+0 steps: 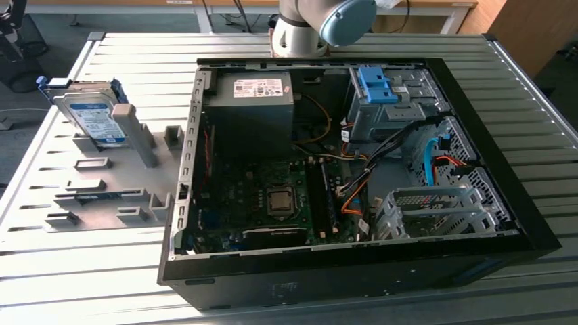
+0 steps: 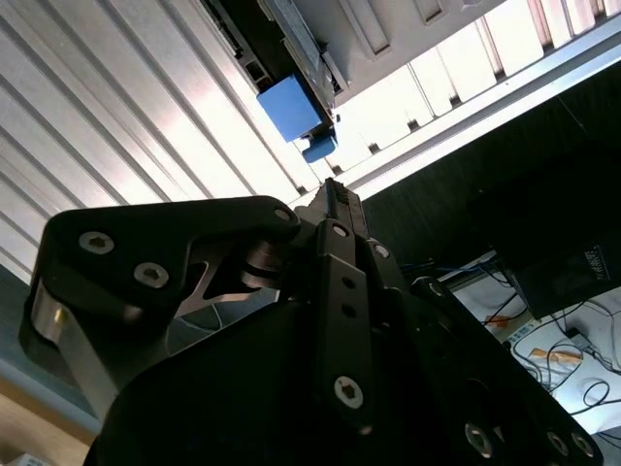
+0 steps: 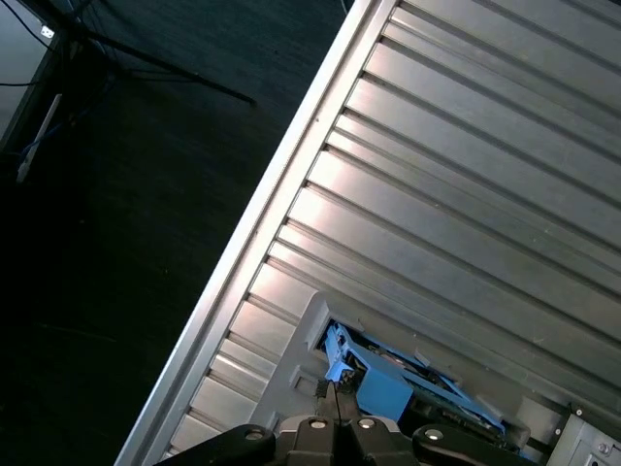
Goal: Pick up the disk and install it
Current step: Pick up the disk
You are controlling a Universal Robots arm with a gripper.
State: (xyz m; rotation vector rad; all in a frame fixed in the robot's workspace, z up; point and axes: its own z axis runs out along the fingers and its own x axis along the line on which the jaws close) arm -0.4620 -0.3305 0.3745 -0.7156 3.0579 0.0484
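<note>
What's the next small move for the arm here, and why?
Probably bring the gripper over toward the disk. The gripper looks shut and holds nothing, and the disk stands upright and untouched in the grey fixture, outside the case.

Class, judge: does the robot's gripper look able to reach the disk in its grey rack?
Likely yes: the disk stands upright in the rack, top edge bare, nothing over it; the gripper points towards it.
</note>
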